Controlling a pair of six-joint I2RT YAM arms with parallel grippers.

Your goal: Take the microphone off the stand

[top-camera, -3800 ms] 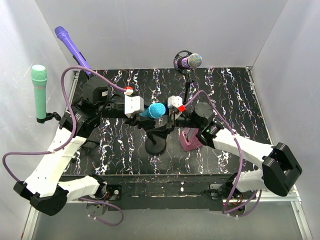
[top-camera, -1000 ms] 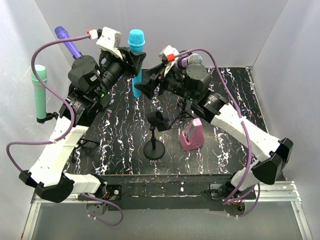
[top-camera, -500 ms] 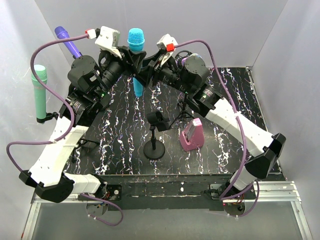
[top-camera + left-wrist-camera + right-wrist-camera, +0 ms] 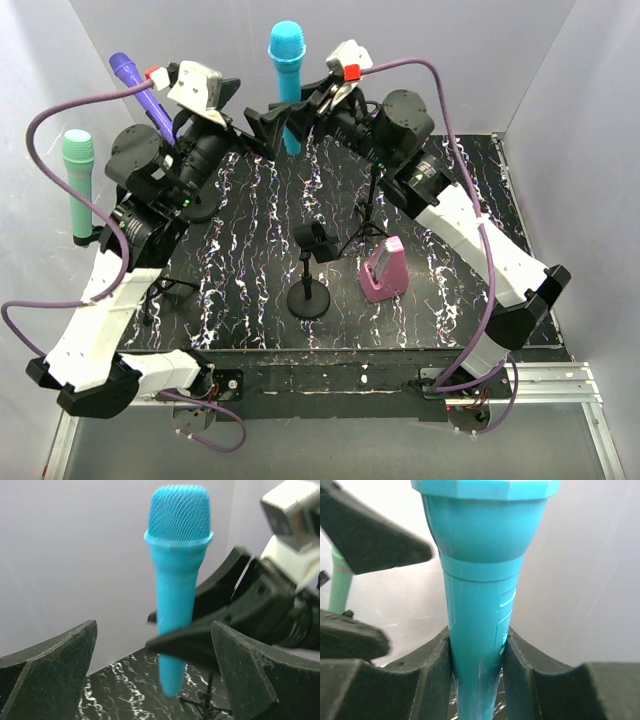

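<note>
While the left gripper (image 4: pixel 153 645) is spread open, clear of it, the blue microphone (image 4: pixel 287 80) is gripped upright at top centre by the right gripper (image 4: pixel 476 672), well off the stand (image 4: pixel 309 290).

You'll find the microphone (image 4: pixel 289 75) upright, high above the far edge of the table (image 4: pixel 470 290) — its handle sits between the fingers of the right gripper (image 4: pixel 477 650), with the left gripper (image 4: pixel 154 627) to its left, not touching. Below, the stand (image 4: pixel 310 270) sits mid-table — a tripod (image 4: pixel 368 215) behind and right of it, a box (image 4: pixel 383 270) just right.
</note>
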